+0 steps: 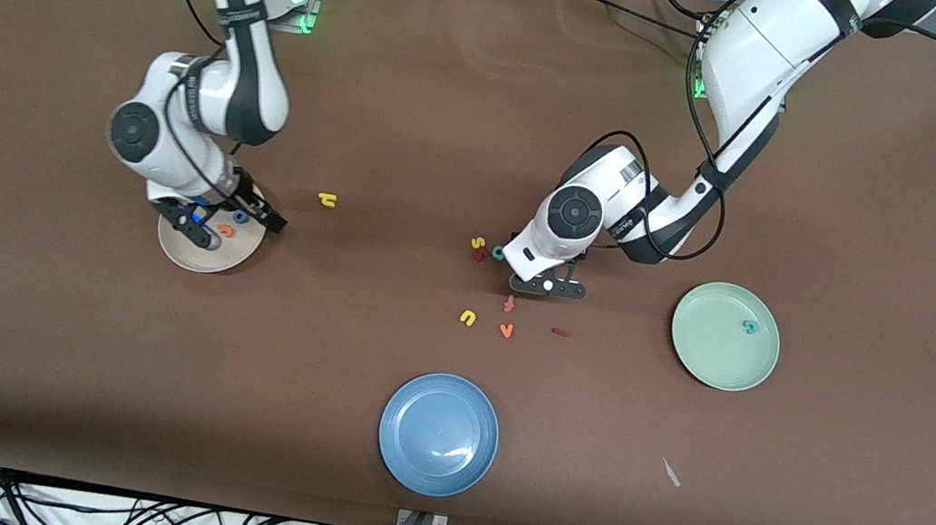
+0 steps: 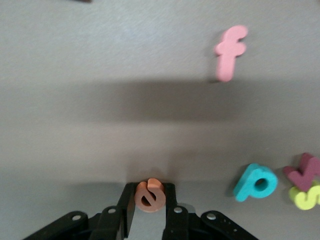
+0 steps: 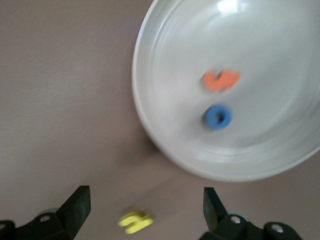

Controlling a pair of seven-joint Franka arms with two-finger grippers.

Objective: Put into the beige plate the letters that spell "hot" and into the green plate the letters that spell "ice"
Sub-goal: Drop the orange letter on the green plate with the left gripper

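My left gripper (image 2: 149,212) is down at the middle of the surface, its fingers (image 2: 127,207) closed narrowly on the orange "e" (image 2: 149,196), which sits pinched between the pads just above the brown surface (image 1: 470,116). Near it lie a pink "f" (image 2: 230,52), a teal "d" (image 2: 256,182), a dark red letter (image 2: 303,171) and a yellow-green "s" (image 2: 306,196), the last two touching each other. Nearer the front edge than that cluster lie a yellow "u" (image 1: 468,318), an orange "v" (image 1: 506,330) and the dark red "i" (image 1: 560,332). The teal "c" (image 1: 750,327) lies in the green plate (image 1: 706,360), toward my left arm's end of the surface. My right gripper (image 3: 145,210) hangs over the rim of the beige plate (image 3: 150,125) with its fingers (image 3: 77,207) spread wide and holding nothing. In that plate lie the orange "t" (image 3: 221,80) and the blue "o" (image 3: 217,117), close together but apart. The yellow "h" (image 1: 327,201) rests on the bare surface beside the beige plate, toward the middle. A blue plate (image 1: 405,451) sits near the front edge.
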